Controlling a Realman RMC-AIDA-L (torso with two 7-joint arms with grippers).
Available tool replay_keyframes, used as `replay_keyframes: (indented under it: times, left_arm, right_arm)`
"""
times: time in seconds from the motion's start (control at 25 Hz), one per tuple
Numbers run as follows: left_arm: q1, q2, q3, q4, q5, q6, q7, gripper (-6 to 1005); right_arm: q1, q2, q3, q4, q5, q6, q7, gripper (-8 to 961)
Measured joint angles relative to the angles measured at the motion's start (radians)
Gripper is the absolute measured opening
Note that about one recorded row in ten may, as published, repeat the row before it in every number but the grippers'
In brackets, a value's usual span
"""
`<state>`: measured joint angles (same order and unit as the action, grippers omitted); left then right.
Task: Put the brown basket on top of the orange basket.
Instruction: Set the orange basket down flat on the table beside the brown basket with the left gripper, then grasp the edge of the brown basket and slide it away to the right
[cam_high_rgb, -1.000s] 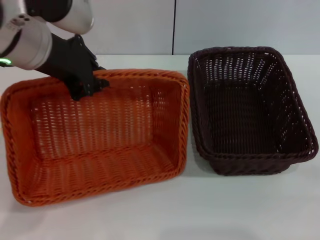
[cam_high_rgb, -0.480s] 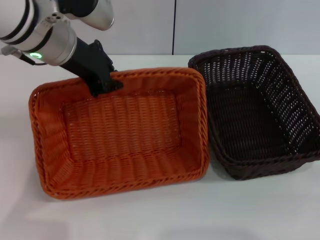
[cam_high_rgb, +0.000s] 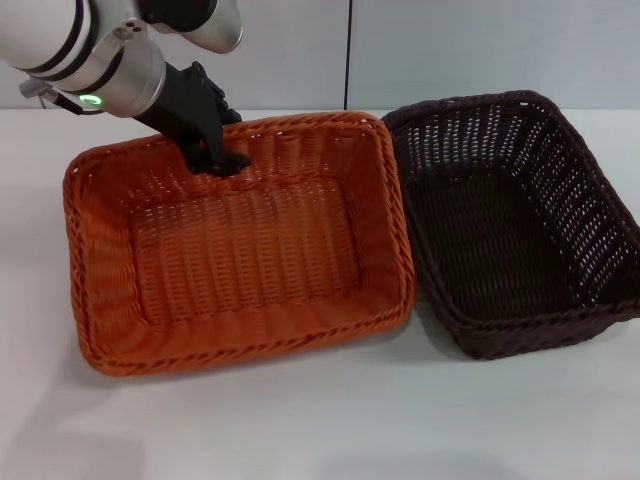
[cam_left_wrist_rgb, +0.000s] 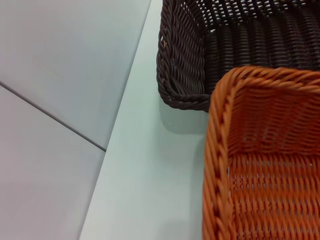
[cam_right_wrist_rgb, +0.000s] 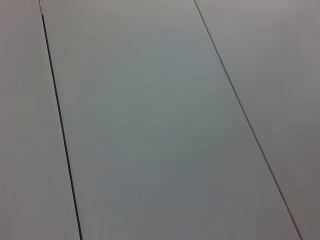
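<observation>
The left claw is opening at the far rim of the orange basket, at the worktop's far-left side. A second ago this basket was tipped up on its near edge; it has since come down only partway and slid toward the right edge, so its right rim now touches, perhaps slightly overlaps, the brown basket. The brown basket stands on the right half of the worktop and seems nudged a little askew since then; the left wrist view shows its corner just beside the orange rim. The right claw is out of sight. The task wants brown over orange, yet the orange basket is the one being handled, so the stacking itself is probably not begun.
</observation>
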<state>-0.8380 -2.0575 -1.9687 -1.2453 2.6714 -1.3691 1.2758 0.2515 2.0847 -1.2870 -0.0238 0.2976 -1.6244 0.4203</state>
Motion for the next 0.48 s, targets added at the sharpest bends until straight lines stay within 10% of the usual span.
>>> replay_keyframes:
  times: [0.48]
  left_arm:
    - [0.064,-0.005,0.093,-0.077,0.004,0.200,-0.088,770]
  right_arm:
    - [-0.007,0.002,0.000,0.004,0.000,-0.008,0.000,829]
